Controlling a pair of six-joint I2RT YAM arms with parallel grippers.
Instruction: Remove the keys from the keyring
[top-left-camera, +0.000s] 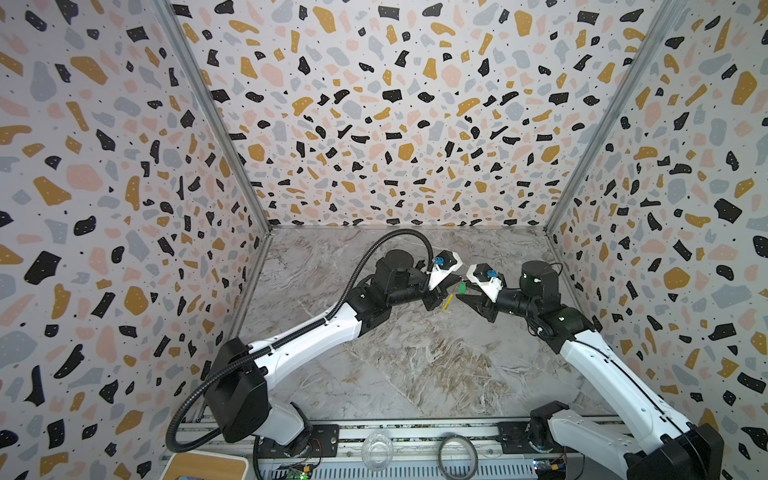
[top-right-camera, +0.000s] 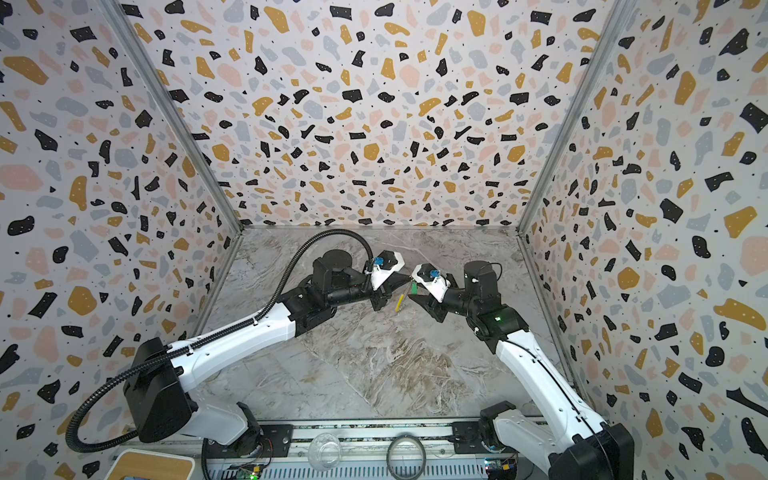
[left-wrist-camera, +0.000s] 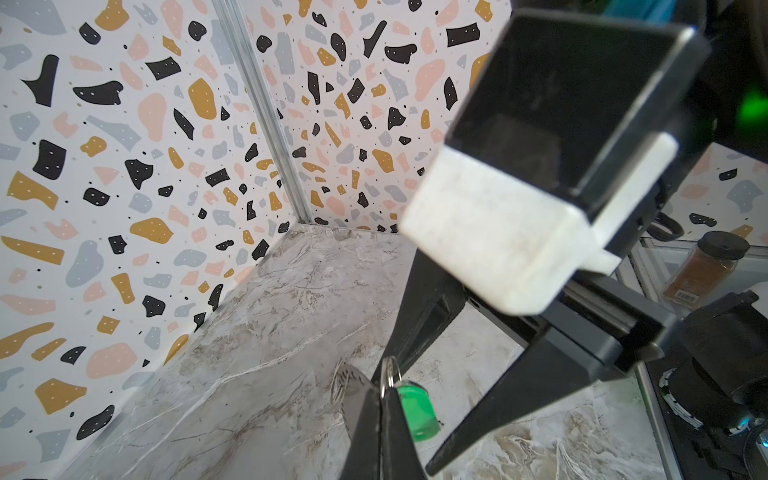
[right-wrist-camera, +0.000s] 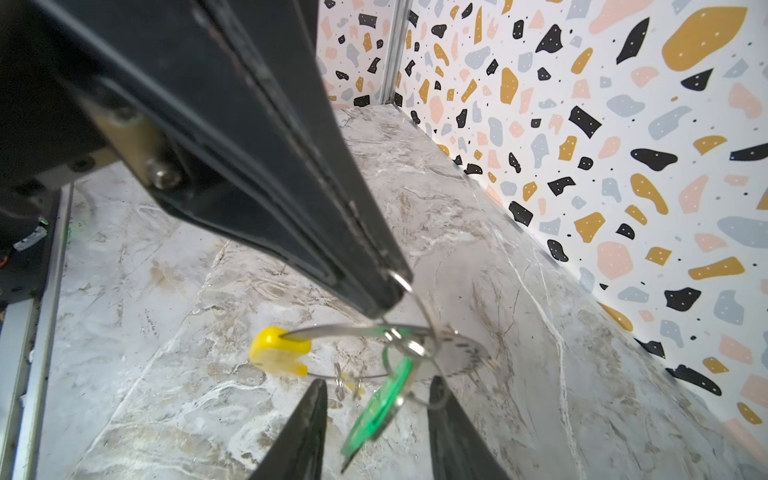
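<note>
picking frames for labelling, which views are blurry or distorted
Left wrist view: the white housing near the lens is badly defocused, the green tag soft. Right wrist view: keyring and yellow sleeve fairly sharp, green tag smeared. Both top views: sharp, with wide-angle bowing at the edges.

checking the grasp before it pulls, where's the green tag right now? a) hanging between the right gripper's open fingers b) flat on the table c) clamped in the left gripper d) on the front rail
a: in the right wrist view the green tag hangs off the keyring between the spread fingers of the right gripper, while the left gripper is shut on the keyring's wire.
</note>
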